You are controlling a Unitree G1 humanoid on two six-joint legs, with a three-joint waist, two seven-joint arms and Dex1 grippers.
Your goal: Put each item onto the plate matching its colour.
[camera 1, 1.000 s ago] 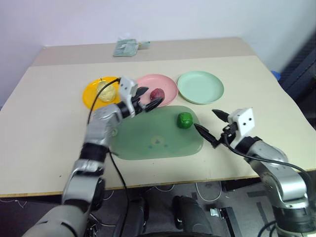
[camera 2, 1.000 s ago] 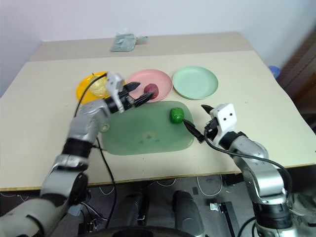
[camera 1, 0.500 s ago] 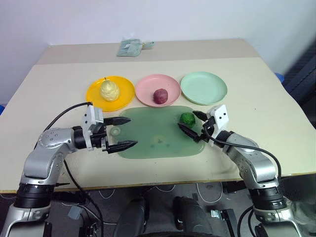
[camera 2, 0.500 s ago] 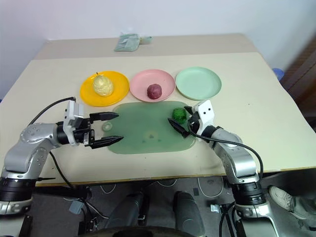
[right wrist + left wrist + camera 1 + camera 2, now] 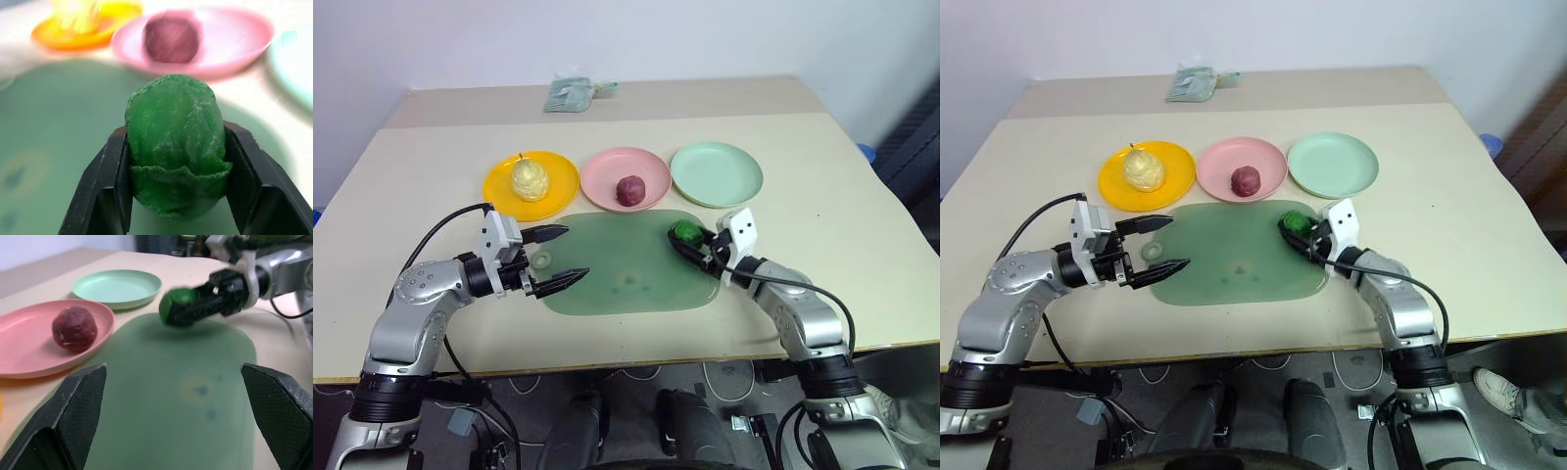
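My right gripper (image 5: 689, 239) is shut on the dark green bumpy ball (image 5: 174, 147), low over the far right corner of the translucent green tray (image 5: 626, 286). The mint green plate (image 5: 717, 173) lies bare just beyond it. A dark red ball (image 5: 629, 189) rests on the pink plate (image 5: 603, 172). The pale yellow pear (image 5: 530, 179) stands on the orange-yellow plate (image 5: 499, 188). Over the tray's left end my left gripper (image 5: 575, 253) is open with nothing between its fingers. In the left wrist view the green ball (image 5: 177, 305) sits between the other gripper's black fingers.
The three plates stand in a row behind the tray. A crumpled greenish packet (image 5: 570, 94) lies at the back of the table. A black cable (image 5: 445, 227) loops from my left wrist. Bare tabletop spreads to both sides.
My right gripper moved left and down to the green ball and shut on it. My left gripper drew back from the pink plate to the tray's left end, leaving the red ball there.
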